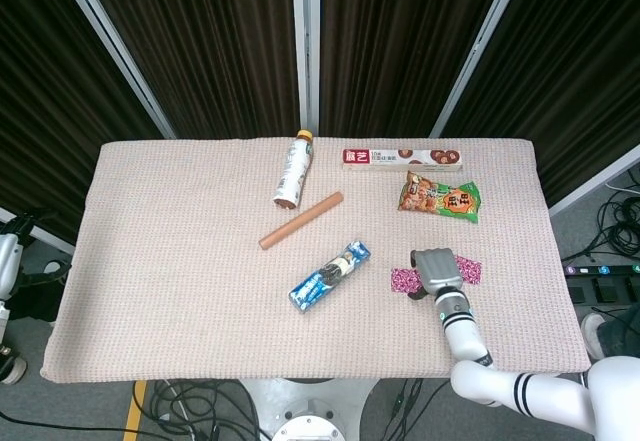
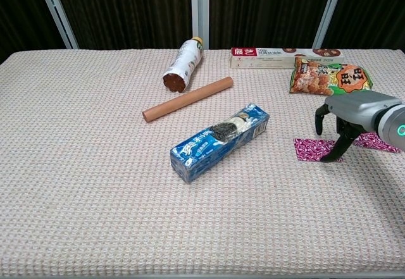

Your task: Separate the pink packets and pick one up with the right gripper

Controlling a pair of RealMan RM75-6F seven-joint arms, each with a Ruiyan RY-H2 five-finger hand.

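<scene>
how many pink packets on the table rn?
2. One pink packet lies under the right hand's fingertips; the other pink packet lies just beyond it, partly hidden by the hand.

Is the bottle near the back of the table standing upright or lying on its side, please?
Lying on its side: the bottle rests lengthwise on the table, cap pointing toward the back edge.

Count on the worktop (image 1: 150, 261):

- Pink packets: two. Nearer packet (image 2: 310, 149), partly behind the hand; farther packet (image 2: 378, 142) beyond the wrist.
- Bottle (image 1: 292, 169): one, lying on its side.
- Brown cylindrical stick (image 1: 300, 220): one.
- Blue biscuit pack (image 1: 329, 275): one.
- Long red-and-white box (image 1: 402, 159): one.
- Orange-and-green snack bag (image 1: 439, 197): one.
- Robot hands in view: two, the right hand (image 2: 345, 124) over the table and the left off its left edge.

Seven loose items in all.
</scene>
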